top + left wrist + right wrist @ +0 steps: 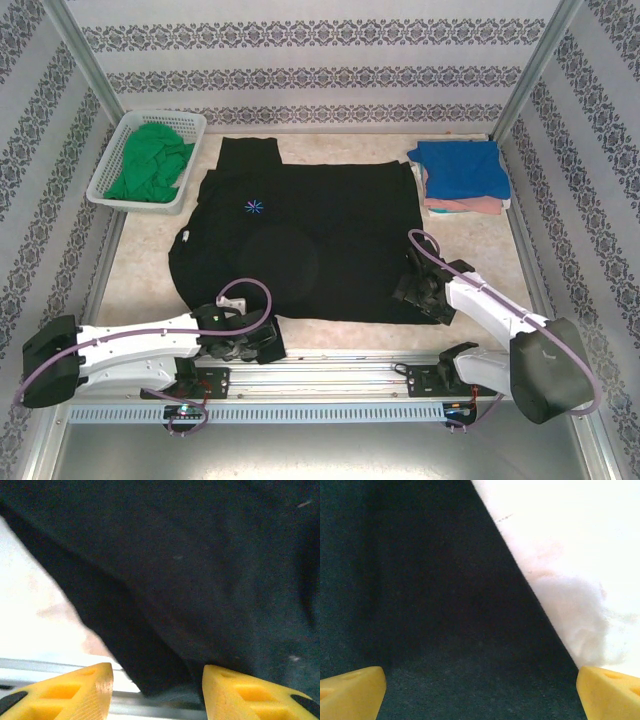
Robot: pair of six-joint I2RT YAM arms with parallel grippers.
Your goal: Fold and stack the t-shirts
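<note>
I am hovering my left gripper (157, 691) and right gripper (480, 696), fingers apart, over the near corners of the black shirt (320, 240), which is lying flat mid-table, ready to pinch it for folding.

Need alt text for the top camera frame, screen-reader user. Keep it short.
A black t-shirt lies spread flat on a table, the left hand at its near left sleeve and the right hand at its near right corner. A white basket with a green t-shirt sits far left; a folded blue t-shirt tops a pink one far right.
</note>
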